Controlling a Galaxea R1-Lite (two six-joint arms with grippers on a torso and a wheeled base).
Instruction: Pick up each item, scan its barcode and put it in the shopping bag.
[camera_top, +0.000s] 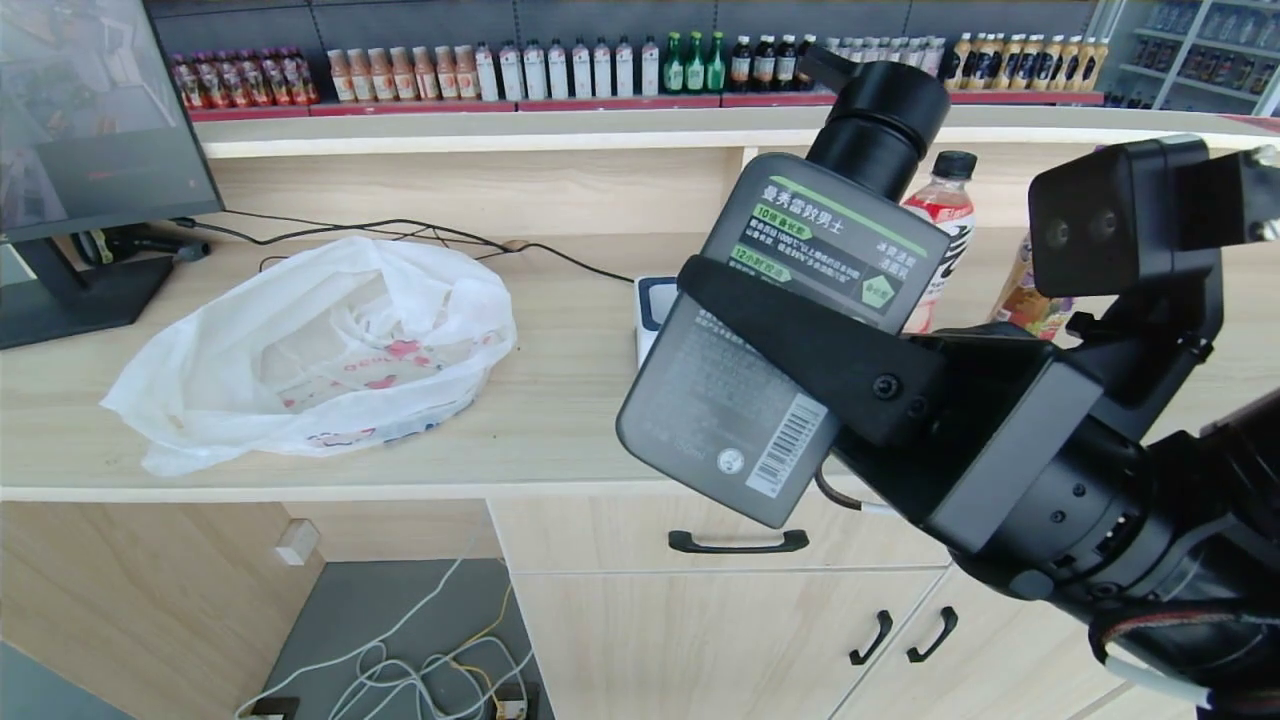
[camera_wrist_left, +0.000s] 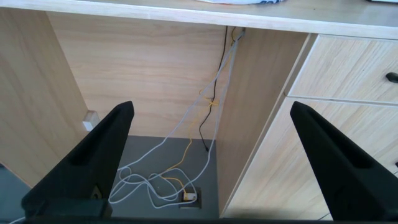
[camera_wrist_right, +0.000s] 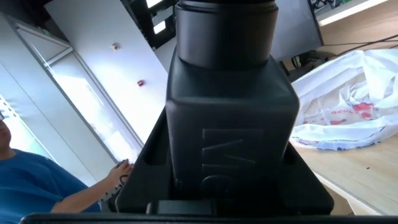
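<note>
A pale wooden counter (camera_top: 560, 420) runs across a shop, with a long shelf of drinks (camera_top: 620, 70) along the wall behind it and drawers (camera_top: 600, 530) under its front edge. The dark grey bottle (camera_top: 740, 400) is held up in the air in front of the counter, clamped across its middle by the right gripper (camera_top: 740, 320), one black finger (camera_top: 800, 340) lying slantwise over its face. The bottle is flat and rectangular, tilted so that its round black cap (camera_top: 885, 120) points toward one o'clock. A green and white label (camera_top: 830, 245) sits below the cap, and a white barcode (camera_top: 788, 445) at the lower corner faces the head camera. Just behind the bottle, at ten o'clock, a small white scanner (camera_top: 650, 310) peeks out on the counter. At two o'clock from the bottle stands a drink bottle with a red label (camera_top: 940, 230). At nine o'clock, well apart, the white shopping bag (camera_top: 320, 350) lies open and crumpled on the counter, and a monitor (camera_top: 90, 110) stands beyond it at ten o'clock. The left gripper (camera_wrist_left: 211, 162) is held out in front of the counter, higher than its top, fingers spread wide with nothing between them, above loose cables (camera_wrist_left: 155, 183) on the grey floor.
</note>
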